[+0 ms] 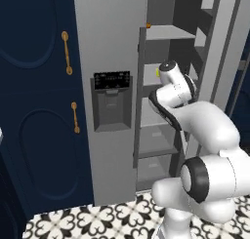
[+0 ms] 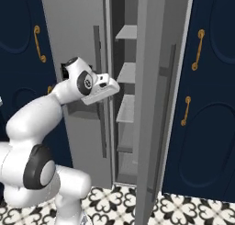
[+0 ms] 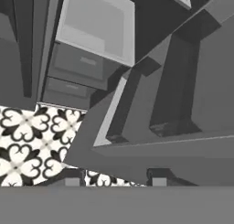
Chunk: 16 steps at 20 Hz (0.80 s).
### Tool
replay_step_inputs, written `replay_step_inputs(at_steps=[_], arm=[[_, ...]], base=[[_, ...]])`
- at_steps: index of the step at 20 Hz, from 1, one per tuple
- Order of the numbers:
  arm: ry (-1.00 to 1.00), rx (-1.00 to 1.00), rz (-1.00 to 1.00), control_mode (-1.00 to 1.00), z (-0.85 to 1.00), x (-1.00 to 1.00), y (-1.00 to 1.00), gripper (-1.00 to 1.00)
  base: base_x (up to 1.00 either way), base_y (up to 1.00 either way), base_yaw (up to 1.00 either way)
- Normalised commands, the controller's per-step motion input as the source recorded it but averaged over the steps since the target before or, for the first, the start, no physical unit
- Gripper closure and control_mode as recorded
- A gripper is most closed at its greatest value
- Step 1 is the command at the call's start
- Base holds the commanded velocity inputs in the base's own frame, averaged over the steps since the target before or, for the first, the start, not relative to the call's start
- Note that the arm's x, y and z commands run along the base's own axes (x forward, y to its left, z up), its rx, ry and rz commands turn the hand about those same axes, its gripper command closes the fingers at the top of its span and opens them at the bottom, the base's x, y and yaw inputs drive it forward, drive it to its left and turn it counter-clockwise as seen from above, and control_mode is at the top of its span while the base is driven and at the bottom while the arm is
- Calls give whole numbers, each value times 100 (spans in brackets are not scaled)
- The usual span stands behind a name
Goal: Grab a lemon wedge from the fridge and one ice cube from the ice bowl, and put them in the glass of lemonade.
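Nearest the hand camera, two small dark fingertips of the claw rise at the bottom edge, set well apart with nothing between them; only their tops show. Beyond them lies the patterned black-and-white floor and the lower part of the fridge, seen steeply from above: grey drawer fronts, a pale shelf and the inner face of the open right door with its bins, all tilted by the roll of the hand. In the left base view the arm's own white body covers the hand, so the claw cannot be made out there; the wrist is in front of the open compartment at the height of the middle shelves. A sliver of bright yellow, the lemon wedge, peeks out just left of the wrist on a shelf, mostly hidden by it. A small orange round thing sits at the back left of the shelf above. The black dispenser panel is on the closed left door, beside navy cabinets with gold handles. In the right base view the open door's edge blocks most of the interior.
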Motion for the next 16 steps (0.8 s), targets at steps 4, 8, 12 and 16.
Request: replay_step_inputs(at_steps=[4, 8, 12, 16], arm=[[1, -31, 0, -100, -29, 87, -47, -100], [5, -10, 0, -100, -32, 43, -100, -100], [4, 0, -1, -100, -41, -19, -100, -100], [1, 0, -5, -100, -54, -63, -100, -100]], base=[[0, 0, 0], [0, 0, 0], [0, 0, 0], [0, 0, 0]])
